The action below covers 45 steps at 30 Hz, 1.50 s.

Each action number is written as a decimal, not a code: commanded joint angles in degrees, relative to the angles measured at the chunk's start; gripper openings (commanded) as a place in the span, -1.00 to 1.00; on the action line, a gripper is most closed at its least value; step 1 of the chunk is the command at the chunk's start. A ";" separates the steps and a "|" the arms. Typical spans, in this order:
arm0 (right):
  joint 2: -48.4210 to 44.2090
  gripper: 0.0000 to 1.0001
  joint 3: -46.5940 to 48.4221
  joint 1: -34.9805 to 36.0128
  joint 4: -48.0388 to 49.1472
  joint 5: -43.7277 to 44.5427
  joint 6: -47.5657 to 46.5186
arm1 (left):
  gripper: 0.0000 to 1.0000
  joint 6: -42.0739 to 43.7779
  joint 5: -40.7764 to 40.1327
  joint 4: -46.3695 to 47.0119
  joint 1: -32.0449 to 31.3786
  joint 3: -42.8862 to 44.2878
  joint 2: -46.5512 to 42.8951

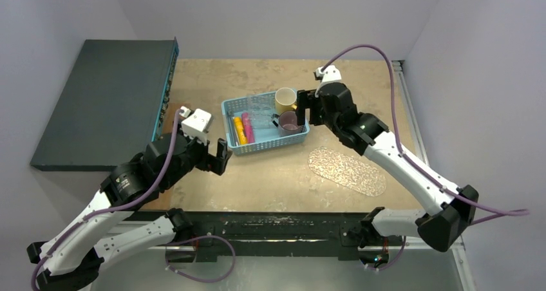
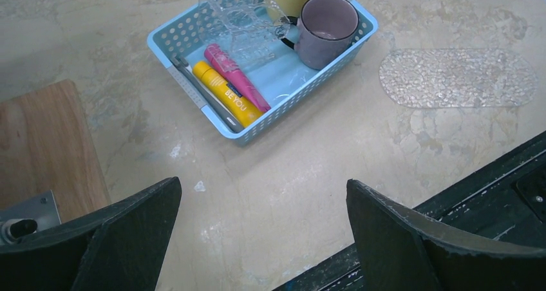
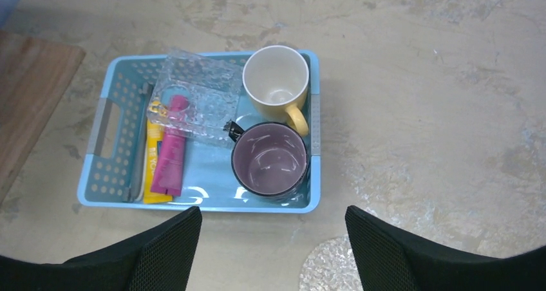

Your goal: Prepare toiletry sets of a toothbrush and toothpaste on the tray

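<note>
The pink tube (image 1: 247, 127) and yellow tube (image 1: 239, 130) lie side by side in the left part of a light-blue basket (image 1: 233, 144). A thin pale toothbrush (image 2: 198, 90) rests along the basket wall beside the yellow tube (image 2: 226, 95). The clear glittery tray (image 1: 348, 170) lies flat on the table, right of the basket, with nothing on it. My left gripper (image 1: 221, 157) hovers open just off the basket's near-left corner. My right gripper (image 1: 304, 112) hangs open over the basket's right end, above the purple mug. Neither holds anything.
A yellow mug (image 3: 275, 78) and a purple mug (image 3: 269, 159) stand in the basket's right half. A crumpled clear plastic piece (image 3: 196, 94) covers the tubes' far ends. A dark grey box (image 1: 103, 98) fills the table's left; a wooden board (image 2: 45, 143) lies beside it.
</note>
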 commanded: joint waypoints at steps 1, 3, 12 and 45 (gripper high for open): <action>2.78 0.63 1.85 -0.84 1.22 -1.64 0.15 | 0.99 0.28 -2.42 0.37 -0.22 -0.41 0.11; 4.32 0.53 1.76 -2.20 1.76 -2.39 0.44 | 0.98 0.32 -2.85 0.32 -0.22 -0.42 0.16; 11.25 0.10 2.57 -8.79 5.15 -9.11 1.23 | 0.96 0.36 -3.40 -0.07 -0.17 -0.60 0.88; 33.82 -0.25 13.35 -13.09 3.81 -9.12 -1.60 | 0.93 0.72 -3.29 -0.40 -0.11 -0.60 1.74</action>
